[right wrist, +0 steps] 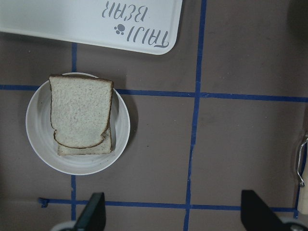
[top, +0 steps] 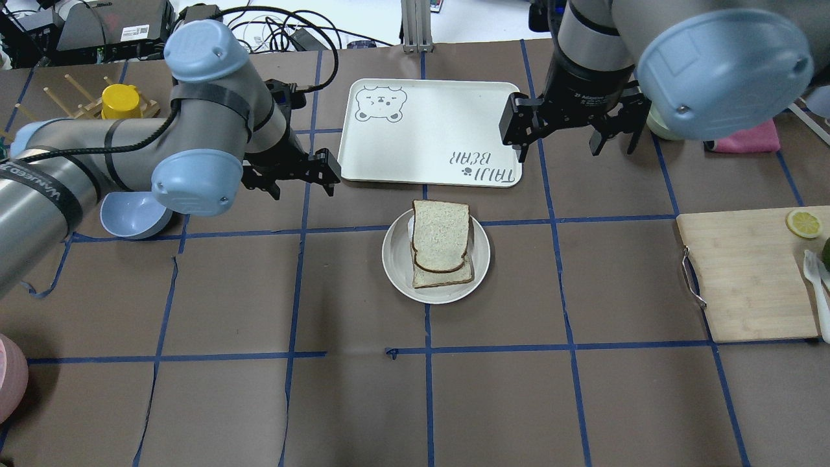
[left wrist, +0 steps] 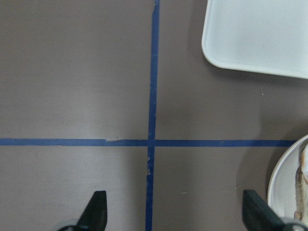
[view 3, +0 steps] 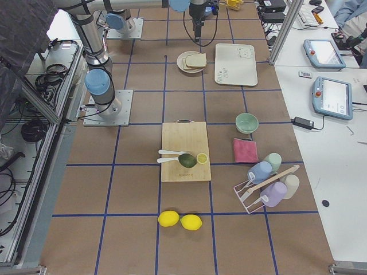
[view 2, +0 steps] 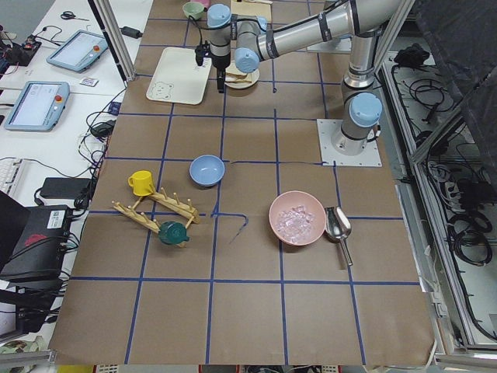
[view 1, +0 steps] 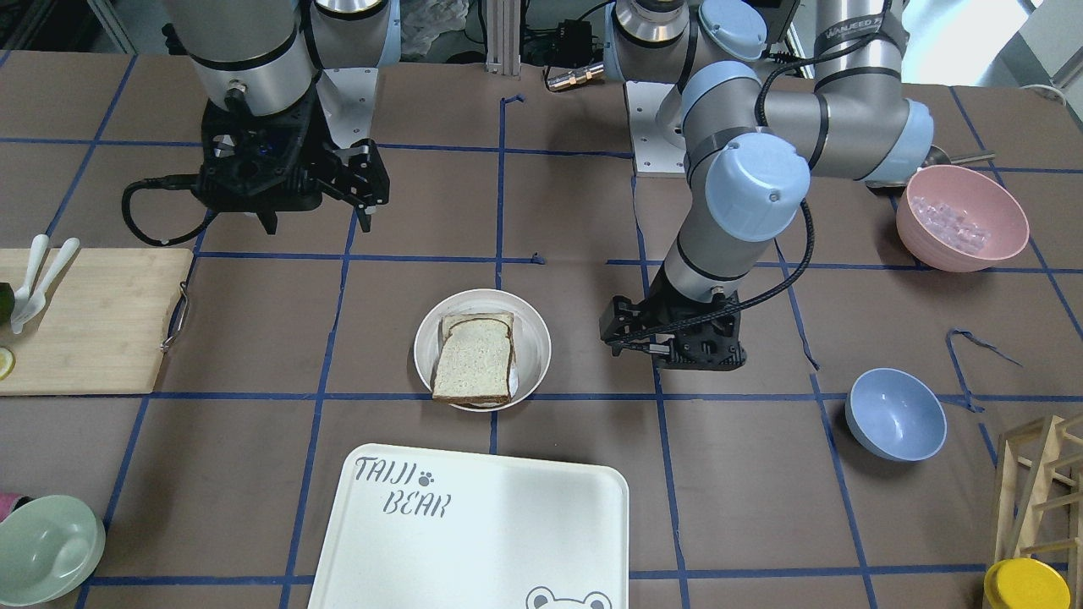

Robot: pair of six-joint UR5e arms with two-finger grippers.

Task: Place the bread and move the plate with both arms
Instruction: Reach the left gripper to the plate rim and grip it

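**Bread on plate, both grippers empty**

The bread (top: 441,241) lies on top of a second slice (top: 447,277) on the plate (top: 397,259), mid-table, just on the near side of the tray (top: 428,123). The left gripper (top: 303,188) hangs low to the plate's far left, jaws apart and empty. The right gripper (top: 557,152) hovers high to the right, jaws also wide apart, holding nothing.

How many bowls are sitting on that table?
3. A pink bowl with clear pieces inside and a blue bowl sit on the robot's left side; a pale green bowl sits on its right side. More may be hidden.
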